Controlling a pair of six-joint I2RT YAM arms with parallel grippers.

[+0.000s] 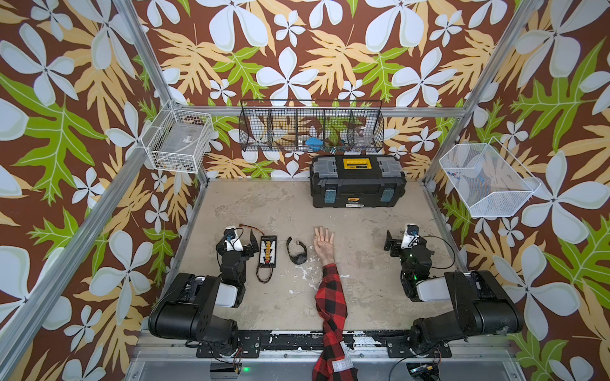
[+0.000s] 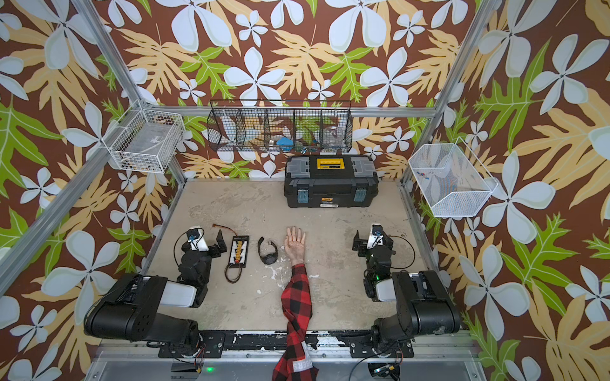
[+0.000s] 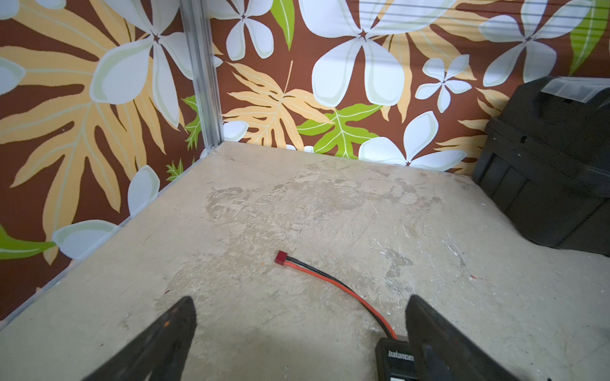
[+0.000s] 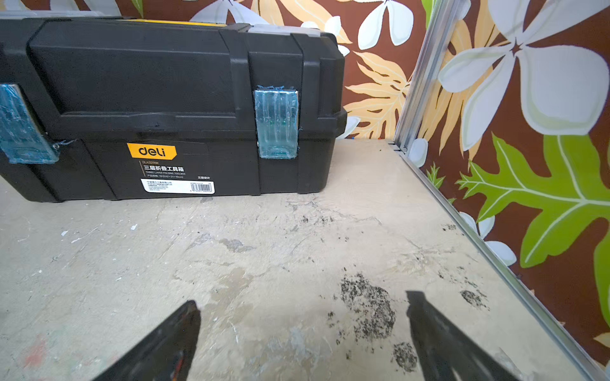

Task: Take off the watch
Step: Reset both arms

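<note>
In both top views the watch lies on the table, strap open, between the balance board and a palm-up hand with loosely spread fingers, its plaid-sleeved forearm reaching in over the near edge; the left gripper and right gripper sit low near the left and right edges on folded arms. The left wrist view shows its fingers spread wide, gripping nothing, one over the board's corner beside a red-and-black lead. The right wrist view shows fingers equally wide, facing the toolbox at the far edge.
</note>
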